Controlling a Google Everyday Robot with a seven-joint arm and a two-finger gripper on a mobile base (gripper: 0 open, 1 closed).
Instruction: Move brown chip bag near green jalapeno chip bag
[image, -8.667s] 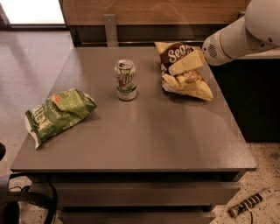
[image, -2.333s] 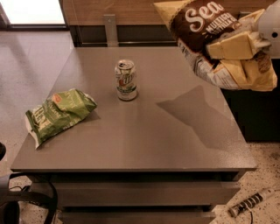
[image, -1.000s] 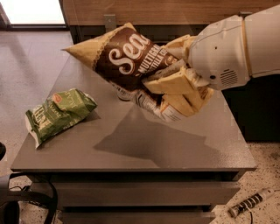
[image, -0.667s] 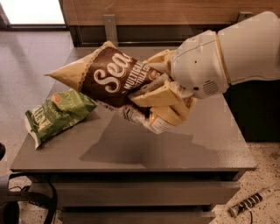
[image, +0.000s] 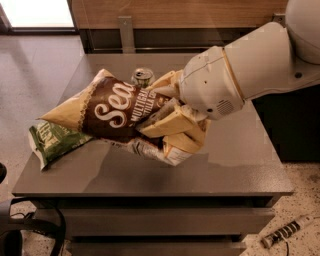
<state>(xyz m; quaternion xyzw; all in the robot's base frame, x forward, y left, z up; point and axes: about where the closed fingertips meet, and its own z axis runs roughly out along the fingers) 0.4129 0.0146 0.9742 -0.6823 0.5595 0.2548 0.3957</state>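
My gripper (image: 170, 127) is shut on the brown chip bag (image: 107, 112), a glossy dark brown bag with white "Sea" script and tan-yellow edges. It holds the bag in the air over the middle-left of the grey table (image: 235, 165). The bag's left corner hangs over the green jalapeno chip bag (image: 52, 142), which lies flat at the table's left edge and is partly hidden behind the brown bag.
A green-and-silver soda can (image: 142, 76) stands upright behind the held bag, mostly hidden. The white arm (image: 250, 70) reaches in from the upper right. A wooden wall runs along the back. Cables lie on the floor at lower left and lower right.
The gripper has carried the brown chip bag from the table's back right, up and across to the left, and lower. It now overlaps the green bag. The can and green bag have not moved.
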